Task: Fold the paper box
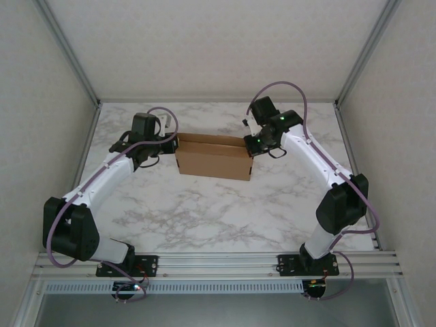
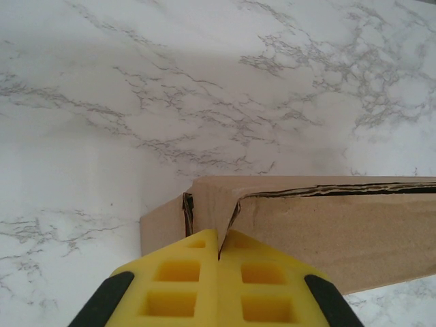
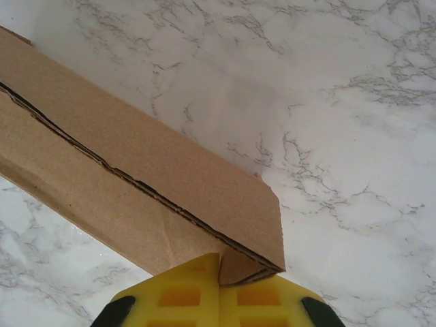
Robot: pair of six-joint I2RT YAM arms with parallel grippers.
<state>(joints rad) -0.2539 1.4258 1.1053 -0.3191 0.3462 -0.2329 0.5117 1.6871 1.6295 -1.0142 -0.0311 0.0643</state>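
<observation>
The paper box (image 1: 213,160) is a plain brown cardboard mailer standing on the marble table between the two arms. My left gripper (image 1: 169,144) holds its left end. In the left wrist view the yellow fingers (image 2: 170,279) are shut on a cardboard flap (image 2: 216,208) at the box corner. My right gripper (image 1: 252,142) is at the box's right end. In the right wrist view its yellow fingers (image 3: 180,293) are pressed together on the corner flap (image 3: 238,262) of the box (image 3: 122,177).
The white marble table (image 1: 218,211) is bounded by grey walls with aluminium posts (image 1: 68,51) on both sides. A metal rail (image 1: 218,262) at the near edge carries both arm bases.
</observation>
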